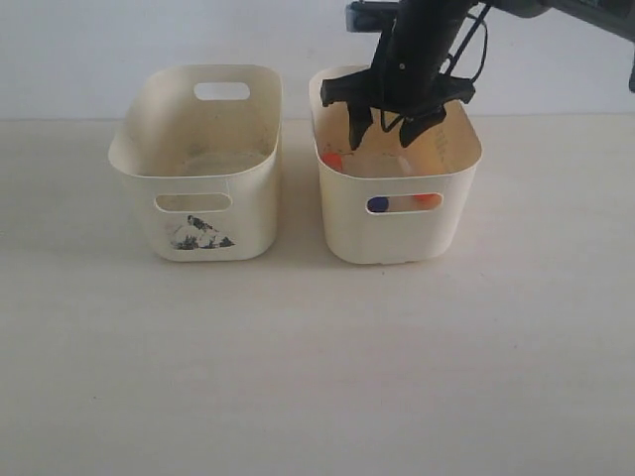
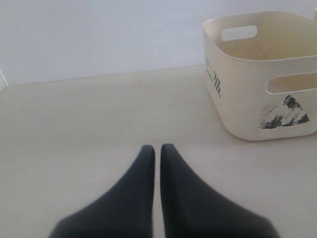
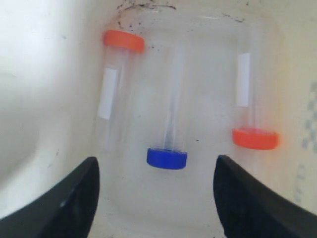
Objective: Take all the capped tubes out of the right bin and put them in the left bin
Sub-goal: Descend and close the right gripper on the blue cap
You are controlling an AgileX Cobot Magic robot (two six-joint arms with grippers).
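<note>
The right bin [image 1: 397, 233] holds three clear capped tubes lying on its floor: one with an orange cap [image 3: 123, 40], a middle one with a blue cap [image 3: 167, 158], and another with an orange cap [image 3: 255, 138]. My right gripper [image 1: 382, 134] hangs open just inside this bin, above the tubes, its jaws wide apart with the blue-capped tube between and beyond them [image 3: 156, 171]. The left bin [image 1: 198, 174], with the black-grey smudge on its front, looks empty. My left gripper [image 2: 157, 148] is shut over bare table, away from the left bin [image 2: 262, 74].
The pale table [image 1: 298, 377] spreads in front of both bins. A white wall [image 1: 79, 50] stands behind them. The right arm [image 1: 427, 40] reaches down from above the right bin.
</note>
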